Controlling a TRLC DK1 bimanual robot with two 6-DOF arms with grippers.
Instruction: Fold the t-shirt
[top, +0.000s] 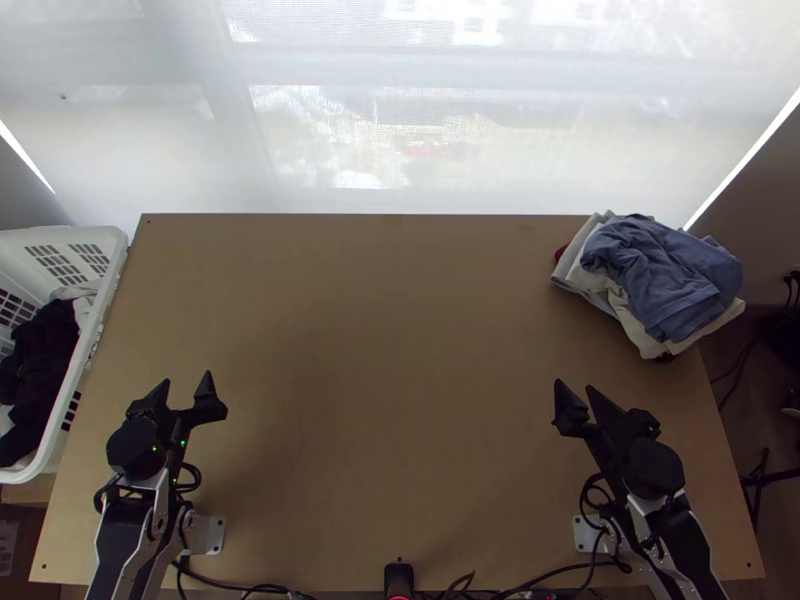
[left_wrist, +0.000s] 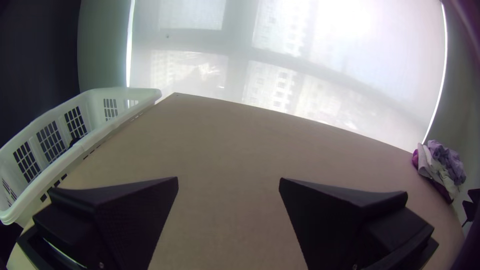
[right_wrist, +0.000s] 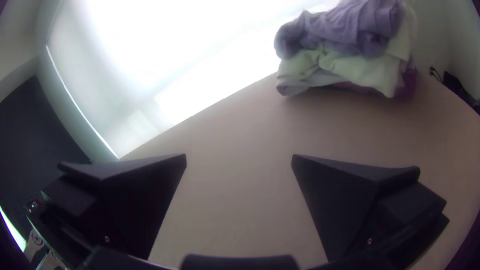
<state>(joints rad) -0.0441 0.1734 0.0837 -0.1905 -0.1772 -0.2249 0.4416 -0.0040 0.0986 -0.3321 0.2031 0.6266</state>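
Note:
My left gripper (top: 187, 384) stands open over the table's left part, with nothing between its fingers; the left wrist view shows this gripper (left_wrist: 228, 182) with its fingers wide apart. Over the right part, my right gripper (top: 573, 388) is open and holds nothing; in the right wrist view the same gripper (right_wrist: 239, 159) has a broad gap with bare table behind it. A stack of cloth lies at the table's far right corner, a bunched blue garment (top: 660, 270) on top of cream and grey ones. Which piece is a t-shirt, I cannot tell.
A white laundry basket (top: 112, 262) with dark and light clothes (top: 45, 355) in it stands at the table's left edge. The wooden table (top: 380, 350) stretches bare between the two arms. Black cables (top: 560, 575) run along the near edge.

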